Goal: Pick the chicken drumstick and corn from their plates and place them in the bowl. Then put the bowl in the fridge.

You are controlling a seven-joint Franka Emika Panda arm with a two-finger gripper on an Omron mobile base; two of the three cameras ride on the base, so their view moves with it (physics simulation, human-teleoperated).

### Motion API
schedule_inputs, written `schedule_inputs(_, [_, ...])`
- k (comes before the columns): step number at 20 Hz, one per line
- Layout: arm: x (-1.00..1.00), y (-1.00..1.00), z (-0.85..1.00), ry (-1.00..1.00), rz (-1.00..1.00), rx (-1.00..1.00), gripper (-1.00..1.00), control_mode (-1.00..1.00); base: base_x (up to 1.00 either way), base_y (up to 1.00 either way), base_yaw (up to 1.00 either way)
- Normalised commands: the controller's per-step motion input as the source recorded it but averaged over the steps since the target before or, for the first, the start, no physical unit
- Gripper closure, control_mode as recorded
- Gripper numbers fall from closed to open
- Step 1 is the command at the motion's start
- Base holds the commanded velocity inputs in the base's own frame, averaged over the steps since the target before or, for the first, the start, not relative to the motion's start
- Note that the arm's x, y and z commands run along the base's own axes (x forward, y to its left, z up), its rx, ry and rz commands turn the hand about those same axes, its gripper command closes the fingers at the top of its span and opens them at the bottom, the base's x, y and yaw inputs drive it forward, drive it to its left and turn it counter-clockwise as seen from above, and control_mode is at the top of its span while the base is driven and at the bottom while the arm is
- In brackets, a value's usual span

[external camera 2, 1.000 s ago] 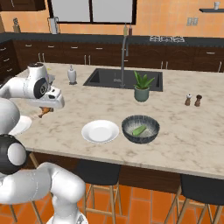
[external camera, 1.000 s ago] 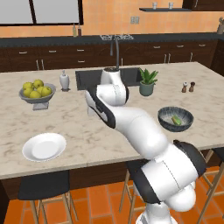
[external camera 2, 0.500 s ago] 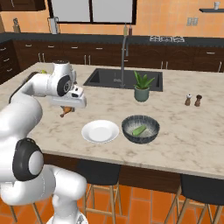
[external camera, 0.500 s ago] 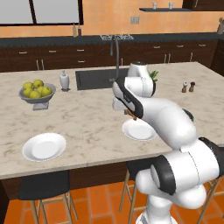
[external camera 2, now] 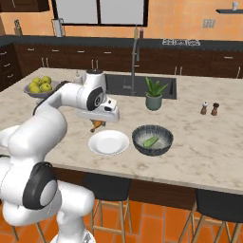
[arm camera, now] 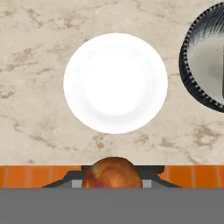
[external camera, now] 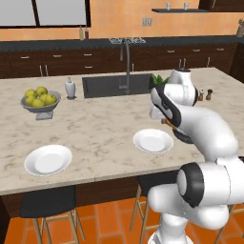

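Above the near plate (external camera 2: 108,142) — jaws clamped on the chicken drumstick (external camera 2: 97,125), bowl (external camera 2: 152,139) beside.

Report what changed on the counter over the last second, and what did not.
The gripper swung across the counter from beside the apple bowl end to the edge of the near plate, carrying the chicken drumstick toward the bowl. Grip unchanged. Corn stays in the bowl; plates, plant and shakers stayed put.
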Motion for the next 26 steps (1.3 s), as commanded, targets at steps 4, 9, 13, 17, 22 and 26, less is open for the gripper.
schedule_inputs(4, [0.0, -1.0, 0.12, 0.0, -0.07, 0.0, 1.0, -1.0, 0.0, 0.0, 0.0])
schedule_inputs(9, [0.16, -1.0, 0.08, 0.0, -0.05, 0.0, 1.0, -1.0, 0.0, 0.0, 0.0])
schedule_inputs(13, [0.66, -1.0, -0.03, 0.0, 0.0, 0.0, 1.0, -1.0, 0.0, 0.0, 0.0])
schedule_inputs(17, [0.69, -1.0, -0.32, 0.0, 0.0, 0.01, 1.0, -1.0, 0.0, 0.0, 0.0])
schedule_inputs(22, [0.57, -0.88, -0.67, 0.0, 0.0, 0.01, 1.0, -1.0, 0.0, 0.0, 0.0])
schedule_inputs(26, [0.54, -0.49, -0.42, 0.0, -0.03, 0.0, 1.0, -1.0, 0.0, 0.0, 0.0])
